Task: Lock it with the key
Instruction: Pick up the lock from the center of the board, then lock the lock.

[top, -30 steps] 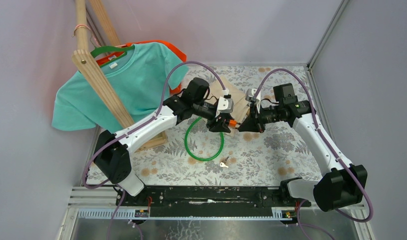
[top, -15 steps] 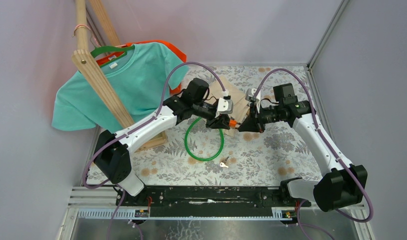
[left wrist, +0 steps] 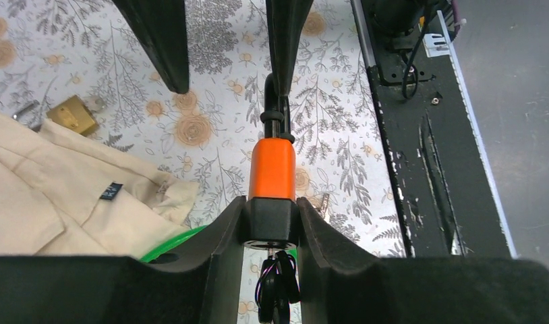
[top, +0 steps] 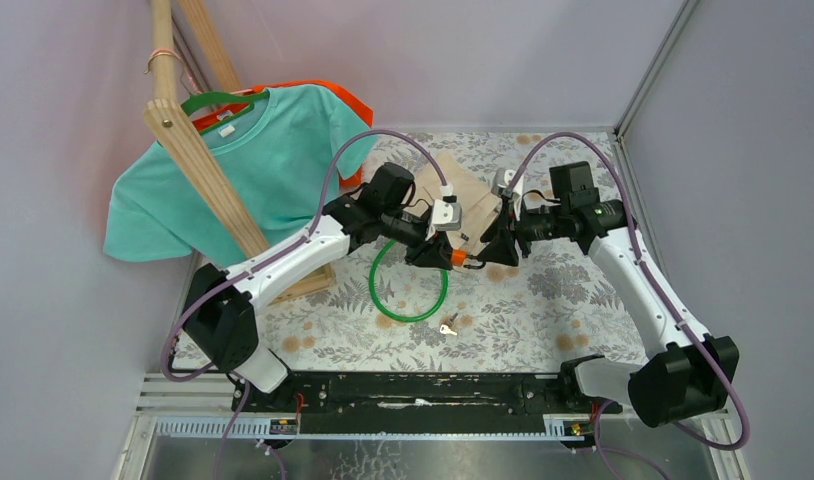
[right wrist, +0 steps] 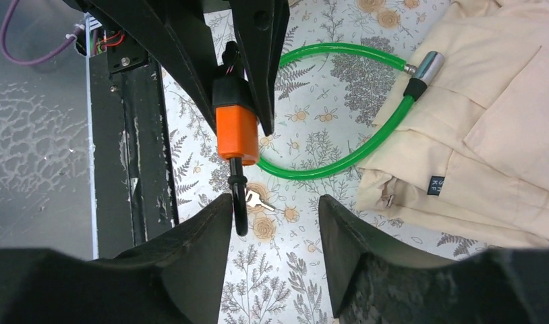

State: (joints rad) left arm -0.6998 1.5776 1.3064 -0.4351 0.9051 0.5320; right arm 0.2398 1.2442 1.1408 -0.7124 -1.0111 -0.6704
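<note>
An orange padlock (left wrist: 272, 169) with a black base hangs above the table, and my left gripper (left wrist: 272, 223) is shut on that base. A bunch of dark keys (left wrist: 275, 287) sticks out of the base between my left fingers. The black shackle (right wrist: 239, 196) points toward my right gripper (right wrist: 275, 216), which stands open. The shackle's tip rests beside the inner face of one right finger, and the other finger is well apart from it. From above, the padlock (top: 456, 257) sits between my left gripper (top: 438, 252) and my right gripper (top: 488, 255).
A green cable loop (top: 403, 319) lies on the floral table under the grippers, with a loose silver key (top: 448, 326) near it. A beige garment (top: 473, 205) and a brass padlock (left wrist: 73, 115) lie behind. A teal T-shirt (top: 233, 170) hangs on a wooden rack (top: 198, 165) at the left.
My right gripper has opened off the shackle. My left gripper closed on the padlock's base and now carries it; the left gripper shifted slightly toward the near side.
</note>
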